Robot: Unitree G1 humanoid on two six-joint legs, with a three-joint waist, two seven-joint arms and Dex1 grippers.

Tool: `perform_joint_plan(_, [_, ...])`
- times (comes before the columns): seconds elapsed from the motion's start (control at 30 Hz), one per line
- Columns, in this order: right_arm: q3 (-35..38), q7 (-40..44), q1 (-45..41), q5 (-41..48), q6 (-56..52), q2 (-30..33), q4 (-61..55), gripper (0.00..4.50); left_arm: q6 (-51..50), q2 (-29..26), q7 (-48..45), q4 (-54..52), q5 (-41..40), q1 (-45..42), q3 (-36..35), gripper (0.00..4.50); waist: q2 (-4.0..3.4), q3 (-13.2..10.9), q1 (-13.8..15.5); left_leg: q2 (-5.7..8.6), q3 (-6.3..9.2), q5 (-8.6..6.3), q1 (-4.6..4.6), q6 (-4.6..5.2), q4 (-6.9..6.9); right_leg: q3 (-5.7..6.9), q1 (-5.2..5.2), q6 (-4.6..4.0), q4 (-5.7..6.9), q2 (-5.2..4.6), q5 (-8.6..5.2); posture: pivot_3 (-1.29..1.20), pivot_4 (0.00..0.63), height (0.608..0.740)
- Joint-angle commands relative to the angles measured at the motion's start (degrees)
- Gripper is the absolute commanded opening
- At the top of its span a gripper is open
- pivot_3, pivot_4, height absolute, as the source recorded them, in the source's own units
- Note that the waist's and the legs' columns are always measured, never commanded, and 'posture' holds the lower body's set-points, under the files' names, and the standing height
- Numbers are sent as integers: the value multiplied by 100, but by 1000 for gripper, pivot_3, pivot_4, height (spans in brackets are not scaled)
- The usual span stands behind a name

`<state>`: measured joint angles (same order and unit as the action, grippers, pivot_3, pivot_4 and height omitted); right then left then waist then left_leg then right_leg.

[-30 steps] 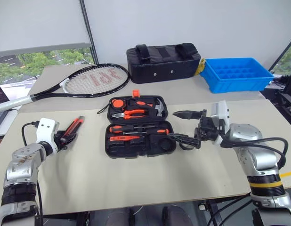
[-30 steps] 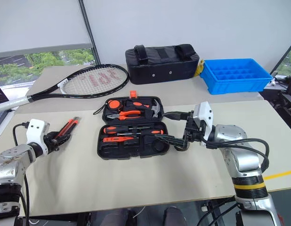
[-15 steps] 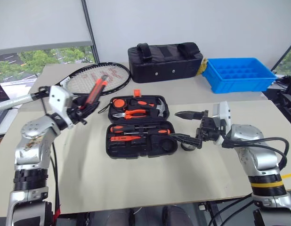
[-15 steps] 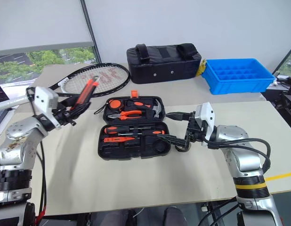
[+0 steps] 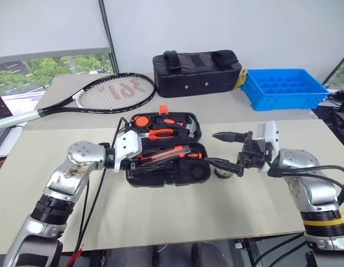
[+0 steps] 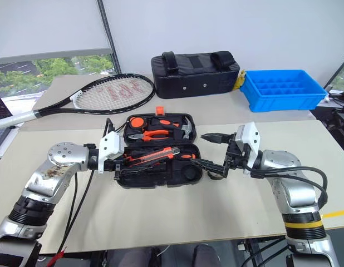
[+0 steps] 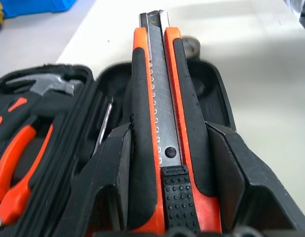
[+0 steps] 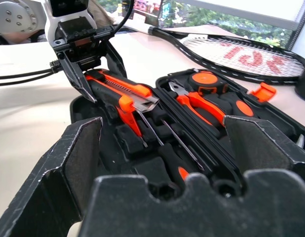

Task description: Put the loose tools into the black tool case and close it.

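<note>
- Orange-and-black utility knife [image 7: 162, 123] sits clamped between the left gripper [image 5: 134, 153] fingers, held lengthwise over the near half of the open black tool case [image 5: 166, 173], just ahead of that hand.
- Good practice, as I judge it: line the knife up with its moulded slot, lower it flat, and let go only once it sits snug, clear of the screwdrivers [image 8: 157, 133] beneath it.
- Right gripper [image 6: 215, 150] hovers just beside the case's right end with its fingers spread wide, holding nothing; it could steady the case.
- Small tape roll [image 5: 222, 172] lies on the table below that hand.
</note>
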<state>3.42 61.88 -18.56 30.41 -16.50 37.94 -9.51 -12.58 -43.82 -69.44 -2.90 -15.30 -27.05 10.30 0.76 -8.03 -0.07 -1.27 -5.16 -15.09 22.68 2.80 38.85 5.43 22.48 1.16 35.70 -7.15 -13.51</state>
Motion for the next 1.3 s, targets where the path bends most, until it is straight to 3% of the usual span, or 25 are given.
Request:
perform_joint_plan(0.03, [215, -30, 36, 89, -14, 97, -249, 4500, 425, -156, -274, 196, 278, -78, 79, 1792, -6, -4, 16, 0, -3, 0, 0, 0, 0, -1, 1, 0, -1, 0, 0, 0, 150, 740])
perform_joint_plan(0.47, [111, 36, 195, -2, 19, 223, -287, 4500, 1144, 165, -613, 979, 946, -464, 587, 1792, -10, -6, 74, 4, -11, 6, 9, -9, 1, -8, 15, 3, 3, 4, -3, 0, 150, 740])
perform_joint_plan(0.87, [145, 1, 347, -64, 123, 215, -349, 4500, 387, 514, -587, 724, 1000, -897, 726, 1792, -9, -6, 70, 11, -9, 7, 10, -11, 3, -12, 15, 7, 4, 4, -6, 0, 150, 740])
perform_joint_plan(0.93, [152, -3, 369, -72, 135, 214, -356, 4500, 177, 517, -584, 656, 950, -935, 687, 2794, -9, -6, 72, 11, -9, 7, 10, -11, 4, -14, 15, 7, 5, 4, -6, 0, 150, 740])
perform_joint_plan(1.1, [147, 3, 382, -99, 175, 203, -322, 4500, 123, 453, -484, 586, 960, -1006, 542, 4423, -9, -6, 72, 12, -7, 7, 9, -10, 5, -14, 15, 8, 5, 4, -7, 0, 150, 740])
perform_joint_plan(1.3, [116, 20, 359, -144, 236, 189, -252, 4500, -326, 696, -417, 381, 151, -1229, -89, 4423, -9, -6, 73, 11, -6, 9, 11, -12, 7, -15, 15, 8, 6, 4, -7, 0, 150, 740])
